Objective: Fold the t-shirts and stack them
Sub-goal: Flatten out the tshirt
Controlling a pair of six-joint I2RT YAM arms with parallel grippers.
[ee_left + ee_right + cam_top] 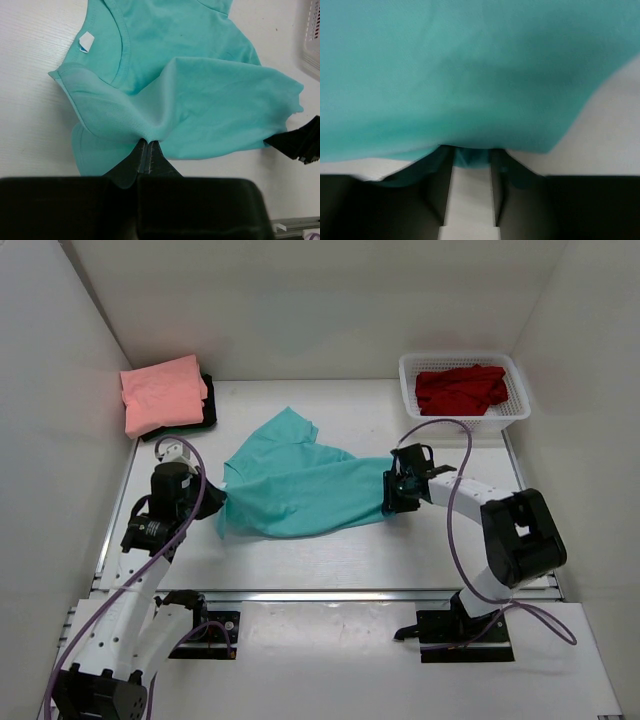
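The teal t-shirt lies partly folded on the white table between my two grippers, with its collar and white label towards the left. My left gripper is shut on the shirt's left edge; in the left wrist view its jaws pinch a fold of the teal cloth. My right gripper is at the shirt's right edge. In the right wrist view its jaws stand apart, with teal cloth draped over the tips and a little cloth between them. The salmon pink shirt lies folded on the very dark shirt at the far left.
The red shirt lies crumpled in the white mesh basket at the far right. White walls close the table in on the left, back and right. The right gripper shows at the right edge of the left wrist view.
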